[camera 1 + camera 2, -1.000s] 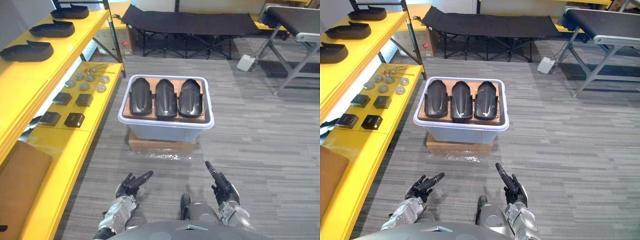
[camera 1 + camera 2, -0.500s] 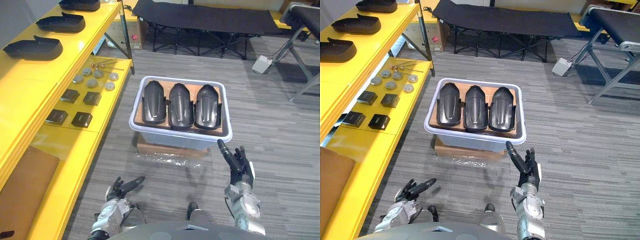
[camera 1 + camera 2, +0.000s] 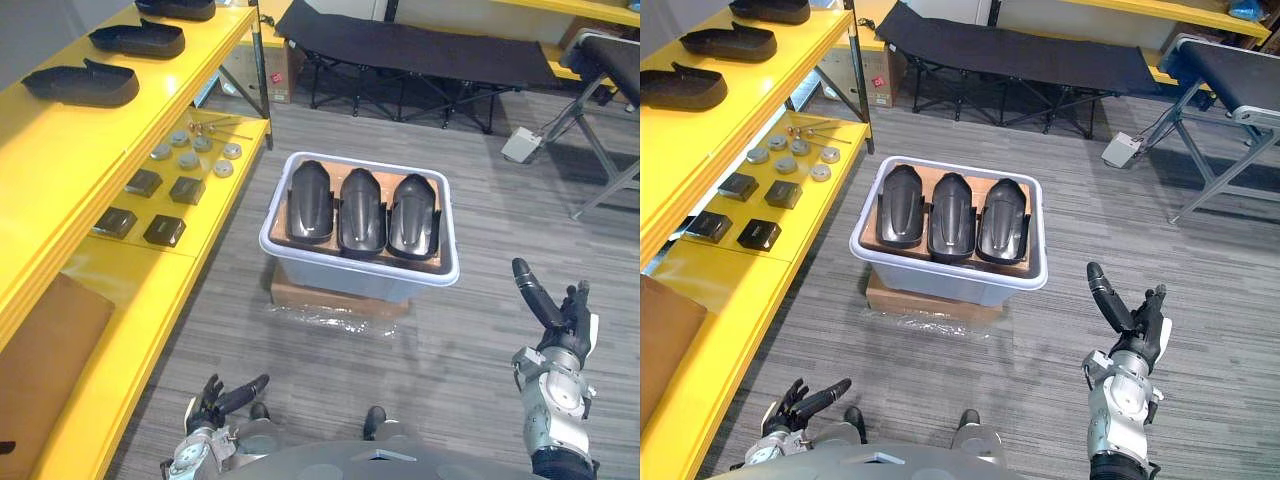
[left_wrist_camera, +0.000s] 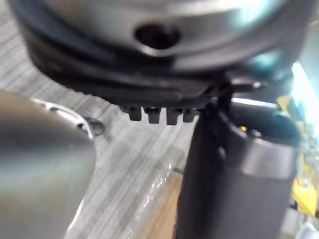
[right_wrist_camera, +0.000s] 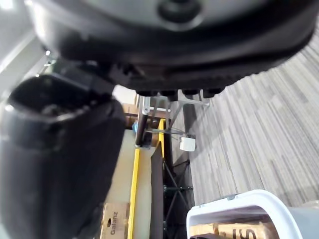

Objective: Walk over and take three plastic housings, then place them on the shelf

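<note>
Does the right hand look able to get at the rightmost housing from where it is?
Probably not yet: the right hand is open, apart from the tub, off its near right corner. Nothing covers the rightmost housing.

Item: you have three plastic housings, namely the left housing, the middle housing and the right housing.
Look: each is black, glossy, long and domed, with a rounded far end and a wider near end.
Pose: you see them lying flat, rounded backs up, parallel, with their long axes running away from the robot.
Spacing: they lie side by side in one row, each just beside its neighbour.
Location: you find all three inside the pale grey bin on a cardboard box.
Shelf: your yellow shelf stands to the robot's left, well apart from the housings.
</note>
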You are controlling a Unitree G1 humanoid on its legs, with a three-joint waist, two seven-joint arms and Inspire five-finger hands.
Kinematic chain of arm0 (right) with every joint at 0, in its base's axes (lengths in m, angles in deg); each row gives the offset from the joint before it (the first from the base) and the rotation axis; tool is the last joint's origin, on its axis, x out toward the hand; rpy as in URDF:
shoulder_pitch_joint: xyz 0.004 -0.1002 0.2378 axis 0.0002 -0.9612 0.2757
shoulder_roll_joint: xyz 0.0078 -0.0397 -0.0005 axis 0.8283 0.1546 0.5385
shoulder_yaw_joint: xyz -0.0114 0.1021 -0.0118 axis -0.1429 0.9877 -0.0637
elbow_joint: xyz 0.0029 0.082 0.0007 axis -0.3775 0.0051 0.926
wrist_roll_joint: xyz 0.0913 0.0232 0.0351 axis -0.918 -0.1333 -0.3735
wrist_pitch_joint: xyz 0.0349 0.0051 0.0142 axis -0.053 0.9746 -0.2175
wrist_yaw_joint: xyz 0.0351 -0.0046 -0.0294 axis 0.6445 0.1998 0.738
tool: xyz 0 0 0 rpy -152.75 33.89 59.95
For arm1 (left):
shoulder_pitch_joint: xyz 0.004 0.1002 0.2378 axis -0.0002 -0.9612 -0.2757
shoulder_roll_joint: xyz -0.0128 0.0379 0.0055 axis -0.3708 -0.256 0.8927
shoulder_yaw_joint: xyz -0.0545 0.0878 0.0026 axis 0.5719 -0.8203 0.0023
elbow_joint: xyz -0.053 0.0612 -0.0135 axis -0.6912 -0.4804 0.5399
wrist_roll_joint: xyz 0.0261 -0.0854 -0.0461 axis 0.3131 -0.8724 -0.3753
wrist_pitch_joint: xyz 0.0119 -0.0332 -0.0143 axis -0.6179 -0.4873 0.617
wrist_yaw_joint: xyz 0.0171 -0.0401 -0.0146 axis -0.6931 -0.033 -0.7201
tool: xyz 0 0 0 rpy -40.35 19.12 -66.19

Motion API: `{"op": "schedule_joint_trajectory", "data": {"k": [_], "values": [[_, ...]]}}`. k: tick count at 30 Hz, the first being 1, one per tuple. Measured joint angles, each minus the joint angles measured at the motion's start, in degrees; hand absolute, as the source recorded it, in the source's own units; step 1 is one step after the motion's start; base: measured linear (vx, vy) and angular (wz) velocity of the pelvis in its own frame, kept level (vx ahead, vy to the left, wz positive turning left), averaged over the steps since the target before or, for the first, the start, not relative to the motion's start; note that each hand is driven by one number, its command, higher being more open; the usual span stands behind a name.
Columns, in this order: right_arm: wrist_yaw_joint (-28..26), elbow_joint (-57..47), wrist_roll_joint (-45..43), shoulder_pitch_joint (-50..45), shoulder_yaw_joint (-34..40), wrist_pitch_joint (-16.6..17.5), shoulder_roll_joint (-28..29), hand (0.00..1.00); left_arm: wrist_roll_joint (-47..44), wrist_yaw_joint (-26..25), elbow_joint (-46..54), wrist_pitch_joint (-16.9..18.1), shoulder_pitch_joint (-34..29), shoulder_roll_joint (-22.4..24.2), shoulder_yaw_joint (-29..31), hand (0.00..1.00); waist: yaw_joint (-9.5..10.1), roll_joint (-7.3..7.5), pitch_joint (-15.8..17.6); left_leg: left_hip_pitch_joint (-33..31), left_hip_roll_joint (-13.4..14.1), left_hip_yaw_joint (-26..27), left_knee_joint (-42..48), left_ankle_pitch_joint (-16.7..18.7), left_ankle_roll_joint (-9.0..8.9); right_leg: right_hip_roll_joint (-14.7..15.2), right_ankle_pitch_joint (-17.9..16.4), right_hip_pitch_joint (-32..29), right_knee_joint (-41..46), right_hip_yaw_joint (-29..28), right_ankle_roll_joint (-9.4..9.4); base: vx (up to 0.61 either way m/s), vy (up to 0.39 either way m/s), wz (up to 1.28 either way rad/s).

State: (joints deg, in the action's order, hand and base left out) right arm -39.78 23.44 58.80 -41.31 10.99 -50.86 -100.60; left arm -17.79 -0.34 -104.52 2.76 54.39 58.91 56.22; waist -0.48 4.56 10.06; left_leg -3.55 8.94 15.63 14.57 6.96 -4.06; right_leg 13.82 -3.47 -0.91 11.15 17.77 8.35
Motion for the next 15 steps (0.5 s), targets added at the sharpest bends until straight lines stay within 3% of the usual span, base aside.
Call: {"op": "schedule_joint_trajectory", "data": {"k": [2,3,5,7,8,10,11,12,13,14,15], "values": [[-0.78,-0.43,0.07,-1.58,0.06,0.00,2.50,1.00,0.20,3.64,4.48,0.00,-0.58,-1.22,-3.55,1.00,0.26,-0.59,0.16,-0.02,1.15,-0.43,2.86,2.44,0.61,0.39,2.33,-0.33,3.12,-0.01,1.35,0.02,0.145,-0.11],[-1.64,-0.44,0.09,-2.13,0.01,0.07,3.84,1.00,-0.44,6.31,6.44,0.06,-0.15,-1.36,-4.94,1.00,0.23,-2.25,0.93,0.25,3.14,-0.54,3.83,3.58,0.66,-0.37,3.33,-2.27,5.99,-0.58,1.54,-0.03,0.165,-0.16],[-2.19,-0.46,0.22,-3.23,-0.52,0.10,5.54,1.00,-2.27,9.23,9.99,0.05,0.49,-1.63,-7.43,1.00,0.06,-2.82,1.28,0.30,4.80,-0.53,4.65,4.54,0.43,-0.52,2.42,-4.23,4.79,-2.98,0.42,-0.02,0.075,-0.12],[-2.90,-0.56,0.39,-4.65,-1.33,0.14,6.65,1.00,-4.39,11.72,13.04,0.10,1.55,-2.42,-10.26,1.00,-0.46,-2.37,1.18,0.35,5.79,-1.04,5.18,5.18,-0.60,-1.24,3.23,-4.91,2.72,-6.91,1.38,0.07,-0.062,0.06],[-3.29,-0.97,0.49,-5.53,-1.79,0.25,7.38,1.00,-6.06,12.70,14.65,0.02,2.37,-2.93,-11.98,1.00,-1.22,-1.28,1.11,0.90,5.90,-1.49,5.53,5.74,-1.52,-1.13,3.67,-4.43,2.23,-8.19,2.11,0.10,-0.124,0.14],[-3.49,-1.79,1.14,-6.18,-2.95,0.25,7.70,1.00,-8.22,12.77,16.48,-0.08,3.07,-3.08,-13.90,1.00,-1.62,0.73,0.73,2.59,5.78,-1.49,6.59,7.10,-3.52,-1.36,3.30,-2.01,1.69,-8.13,1.55,0.18,-0.268,0.06],[-3.77,-2.46,2.83,-5.77,-3.01,0.28,6.49,1.00,-10.27,12.05,16.32,-0.31,4.36,-1.64,-15.17,1.00,-1.61,-0.71,0.93,2.81,7.84,-2.03,9.18,8.95,-5.20,-2.59,0.78,-0.67,2.10,-6.62,-0.37,0.19,-0.283,-0.07],[-3.95,-2.97,2.81,-5.62,-3.43,0.25,5.44,1.00,-10.88,11.08,16.90,-0.65,4.49,-0.59,-16.02,1.00,-1.54,-1.68,0.41,2.87,9.31,-1.98,9.54,9.32,-5.57,-4.13,0.49,-0.62,2.18,-5.86,-0.79,0.25,-0.271,-0.14],[-4.52,-3.38,2.69,-5.27,-4.41,0.23,3.85,1.00,-12.22,9.78,17.19,-0.81,4.74,0.17,-17.39,1.00,-1.54,-3.82,-0.25,3.04,11.45,-1.47,9.75,8.46,-5.65,-6.13,-0.68,-0.56,2.18,-5.50,-1.86,0.27,-0.197,-0.15],[-5.11,-3.49,2.70,-4.63,-5.59,-0.06,2.99,1.00,-12.31,8.81,17.14,-1.29,5.03,1.33,-18.11,1.00,-1.51,-5.15,-0.32,2.78,13.12,-0.79,11.33,6.65,-4.90,-7.52,-1.17,-0.25,2.59,-5.43,-2.82,0.27,-0.197,-0.13],[-5.35,-3.60,2.82,-4.20,-6.25,-0.69,2.73,1.00,-12.33,8.43,17.04,-1.41,4.97,1.83,-18.25,1.00,-1.53,-5.29,-0.25,2.45,13.79,-0.35,12.58,5.55,-3.80,-7.99,-1.25,0.08,2.68,-5.42,-3.13,0.24,-0.220,-0.07]]}}
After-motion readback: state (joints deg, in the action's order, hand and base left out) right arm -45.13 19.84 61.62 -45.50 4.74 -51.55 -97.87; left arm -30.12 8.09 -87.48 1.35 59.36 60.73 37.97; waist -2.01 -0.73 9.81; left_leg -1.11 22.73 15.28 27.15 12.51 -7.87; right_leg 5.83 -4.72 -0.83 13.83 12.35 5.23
